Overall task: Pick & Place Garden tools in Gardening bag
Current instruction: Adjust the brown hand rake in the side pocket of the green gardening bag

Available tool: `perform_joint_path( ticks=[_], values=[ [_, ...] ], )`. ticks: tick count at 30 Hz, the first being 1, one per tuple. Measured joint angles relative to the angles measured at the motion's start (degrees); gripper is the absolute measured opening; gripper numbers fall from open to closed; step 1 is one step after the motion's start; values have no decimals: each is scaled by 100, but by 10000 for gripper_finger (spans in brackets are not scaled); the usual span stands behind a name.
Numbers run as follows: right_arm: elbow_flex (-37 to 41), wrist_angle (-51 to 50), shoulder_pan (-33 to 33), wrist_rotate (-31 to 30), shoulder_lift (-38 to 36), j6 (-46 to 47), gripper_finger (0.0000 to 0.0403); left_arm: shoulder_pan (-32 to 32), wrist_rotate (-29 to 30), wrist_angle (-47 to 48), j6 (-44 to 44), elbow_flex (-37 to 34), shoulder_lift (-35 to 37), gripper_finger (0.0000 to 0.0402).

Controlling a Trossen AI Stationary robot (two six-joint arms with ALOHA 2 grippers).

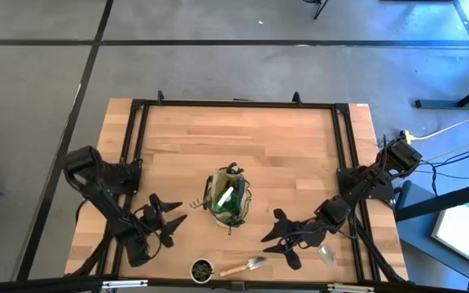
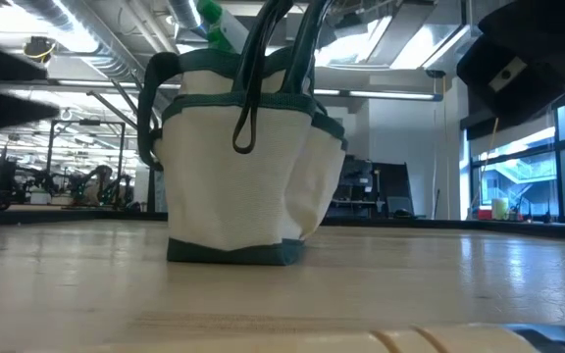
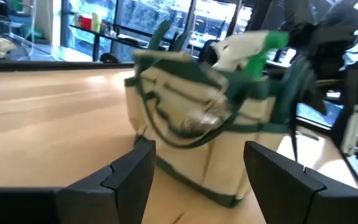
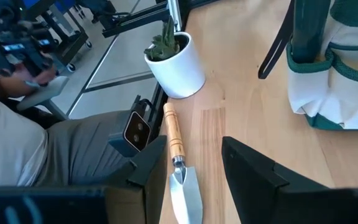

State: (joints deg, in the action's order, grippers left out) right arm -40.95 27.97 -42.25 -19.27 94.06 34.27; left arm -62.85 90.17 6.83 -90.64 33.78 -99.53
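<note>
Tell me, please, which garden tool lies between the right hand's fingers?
The wooden-handled trowel by the potted plant; the spray bottle is already in the bag.

Tabletop (image 1: 243, 138): pale planked wood, smooth with a soft sheen. Gardening bag (image 2: 238, 172): coarse woven cream cloth, green trim. Trowel (image 4: 180, 171): varnished wooden handle, bright metal blade. Pot (image 4: 176, 65): smooth white. Spray bottle (image 3: 247, 50): glossy plastic

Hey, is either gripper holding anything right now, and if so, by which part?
Nothing is held. The left gripper stands open facing the gardening bag; the right gripper is open above the trowel, not gripping it.
</note>
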Motion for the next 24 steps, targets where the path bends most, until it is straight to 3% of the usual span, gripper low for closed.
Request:
perform_joint_path(
  ticks=[6,18,24],
  values=[
    [0,2,23,-15,0,-1,156,275,-1,-96,-159,92,-525,240],
    [0,-85,23,-15,0,-51,156,848,-22,-256,281,256,-535,239],
    [0,-83,23,-15,0,-62,156,870,-436,-553,545,256,-535,239]
  ],
)
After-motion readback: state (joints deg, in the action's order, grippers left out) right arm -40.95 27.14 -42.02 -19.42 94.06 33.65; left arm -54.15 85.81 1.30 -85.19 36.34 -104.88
